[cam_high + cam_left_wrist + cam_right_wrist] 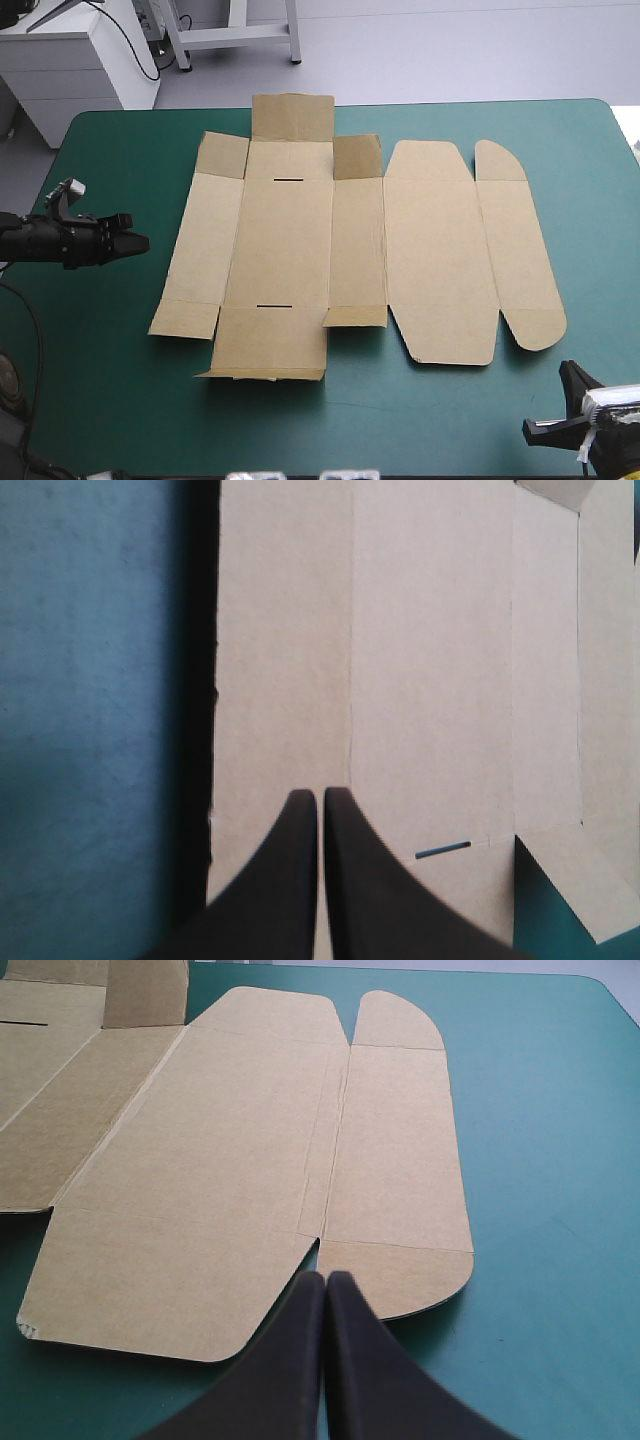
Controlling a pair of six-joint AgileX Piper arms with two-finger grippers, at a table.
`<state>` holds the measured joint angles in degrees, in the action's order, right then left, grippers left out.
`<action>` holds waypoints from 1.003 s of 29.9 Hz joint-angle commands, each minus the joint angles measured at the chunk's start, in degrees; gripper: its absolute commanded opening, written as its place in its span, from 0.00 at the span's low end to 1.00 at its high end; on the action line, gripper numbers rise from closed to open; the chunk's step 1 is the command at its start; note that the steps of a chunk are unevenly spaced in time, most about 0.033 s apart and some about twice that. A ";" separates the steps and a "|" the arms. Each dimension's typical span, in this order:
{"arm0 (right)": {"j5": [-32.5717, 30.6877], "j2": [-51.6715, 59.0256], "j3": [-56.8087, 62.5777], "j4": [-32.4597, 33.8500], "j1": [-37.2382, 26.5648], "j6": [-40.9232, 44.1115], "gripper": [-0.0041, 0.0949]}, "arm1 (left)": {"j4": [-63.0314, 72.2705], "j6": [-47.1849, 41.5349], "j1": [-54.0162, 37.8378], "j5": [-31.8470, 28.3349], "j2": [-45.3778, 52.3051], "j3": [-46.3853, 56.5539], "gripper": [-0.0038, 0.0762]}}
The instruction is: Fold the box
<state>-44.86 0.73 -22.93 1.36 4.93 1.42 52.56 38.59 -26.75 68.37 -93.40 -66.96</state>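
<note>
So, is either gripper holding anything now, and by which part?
Nothing is held. The left gripper and right gripper are shut and empty; the box lies flat.

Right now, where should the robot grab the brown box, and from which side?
Probably the box's left side panel, approached from the table's left by the left gripper. The sheet lies nearly flat, so only an outer edge can be pinched, and a dark shadow along that edge in the left wrist view hints it is raised. The gripper is shut and must open first.
</note>
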 commanded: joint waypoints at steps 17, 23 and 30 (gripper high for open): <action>4.14 1.25 -1.69 0.34 0.04 -0.18 0.02 | -3.87 -1.13 2.26 1.63 -4.23 -2.72 0.75; 4.14 1.25 -1.69 0.34 0.04 -0.28 0.02 | -3.60 -4.26 4.62 1.39 -7.20 -2.72 0.87; 4.14 1.25 -1.69 0.34 0.04 -0.28 0.02 | -2.75 -4.35 10.31 0.82 -9.57 -2.72 0.87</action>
<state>-44.86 0.73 -22.93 1.31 4.93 1.42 46.53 34.63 -18.63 68.07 -104.75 -68.33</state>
